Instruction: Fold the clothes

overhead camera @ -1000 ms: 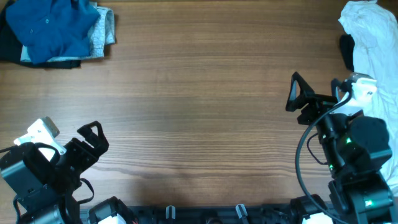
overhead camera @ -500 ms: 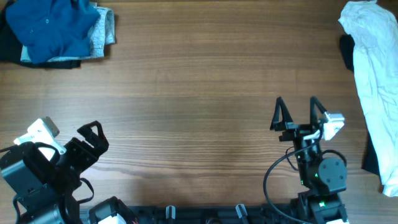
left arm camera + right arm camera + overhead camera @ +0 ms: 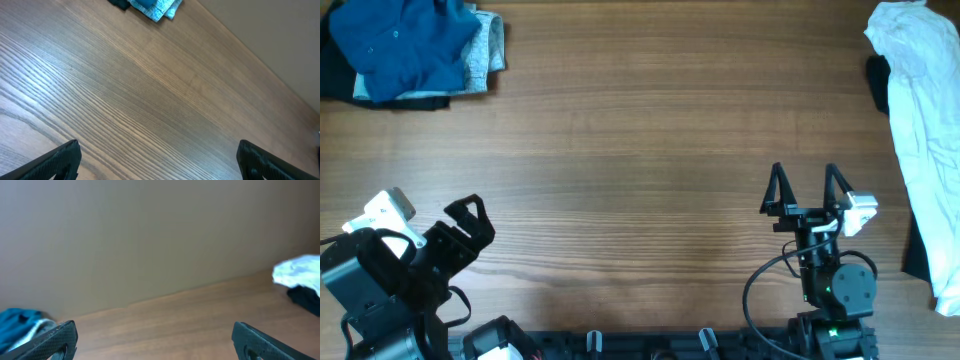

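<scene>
Clothes point(image 3: 405, 45) far left, other garment point(image 3: 925, 130) far right

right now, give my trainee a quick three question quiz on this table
1. True or false: the deep-blue top lies spread flat in the middle of the table.
2. Where is the white garment? A: at the near left corner. B: along the right edge. C: between the two arms.
3. Fill in: both arms' jaws stand ____ and hold nothing.

Key:
1. False. It is bunched up at the far left corner.
2. B.
3. Open.
</scene>
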